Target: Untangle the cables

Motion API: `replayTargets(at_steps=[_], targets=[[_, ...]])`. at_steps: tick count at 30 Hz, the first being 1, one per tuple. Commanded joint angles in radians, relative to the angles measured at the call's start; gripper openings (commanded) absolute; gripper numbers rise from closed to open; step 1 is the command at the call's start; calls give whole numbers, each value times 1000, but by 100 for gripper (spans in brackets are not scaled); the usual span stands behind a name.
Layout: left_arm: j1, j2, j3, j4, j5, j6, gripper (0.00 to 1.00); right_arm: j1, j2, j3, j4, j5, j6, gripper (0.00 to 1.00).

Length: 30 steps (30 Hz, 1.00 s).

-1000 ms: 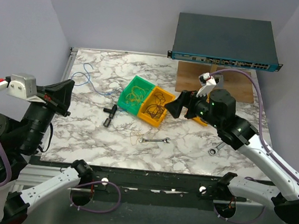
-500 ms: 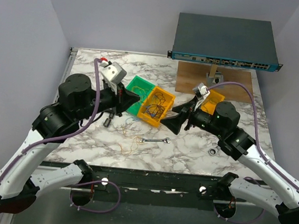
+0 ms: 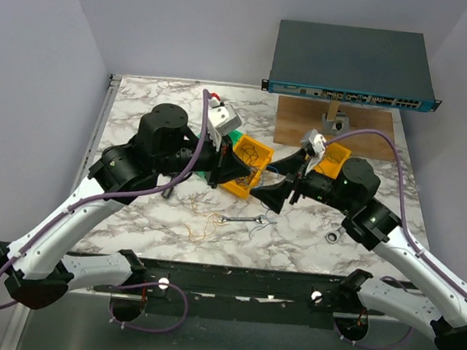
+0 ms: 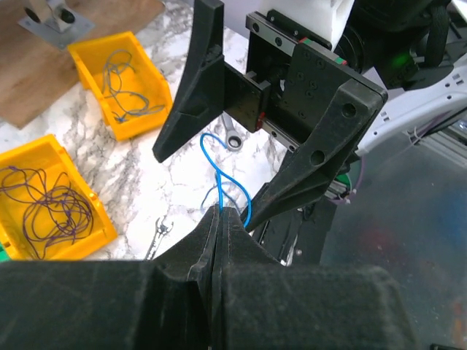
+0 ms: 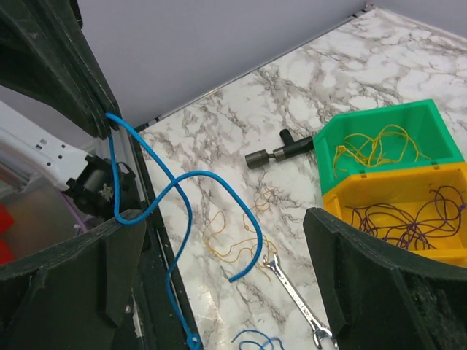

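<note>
My left gripper [image 4: 219, 213] is shut on a thin blue cable [image 4: 218, 173], which loops up from its tips. In the right wrist view the same blue cable [image 5: 182, 175] hangs from the left gripper's tip [image 5: 103, 120] and curls down between my right gripper's fingers. My right gripper [image 5: 226, 270] is open wide and touches nothing. From above, the left gripper [image 3: 232, 172] and the right gripper [image 3: 275, 194] face each other over the middle of the table. A yellow-orange cable [image 5: 241, 233] lies loose on the marble beside the silver wrench [image 5: 299, 299].
A green bin [image 5: 387, 138] holds yellow wires and a yellow bin [image 5: 438, 251] holds dark wires. A second yellow bin [image 3: 332, 160], a black T-shaped tool [image 5: 281, 153], a ring wrench [image 3: 333, 234] and a network switch [image 3: 352, 62] on a wooden block [image 3: 305, 120] stand around.
My left arm swung from the table's left edge to the middle, carrying the blue cable. My right gripper shifted slightly left and lower and still stands wide open.
</note>
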Motion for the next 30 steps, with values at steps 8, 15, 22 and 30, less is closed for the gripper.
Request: replayTargets(at_steps=[8, 15, 22, 30], targets=[[-49, 60, 59, -31, -1, 35, 0, 0, 41, 47, -60, -177, -49, 23], [-48, 1, -10, 27, -181, -9, 34, 1, 5, 19, -64, 18, 43, 1], [-33, -94, -162, 38, -385, -98, 96, 1, 54, 31, -177, 473, 132, 1], [-13, -198, -480, 56, -592, -263, 99, -2, 106, 115, -211, 856, 188, 1]])
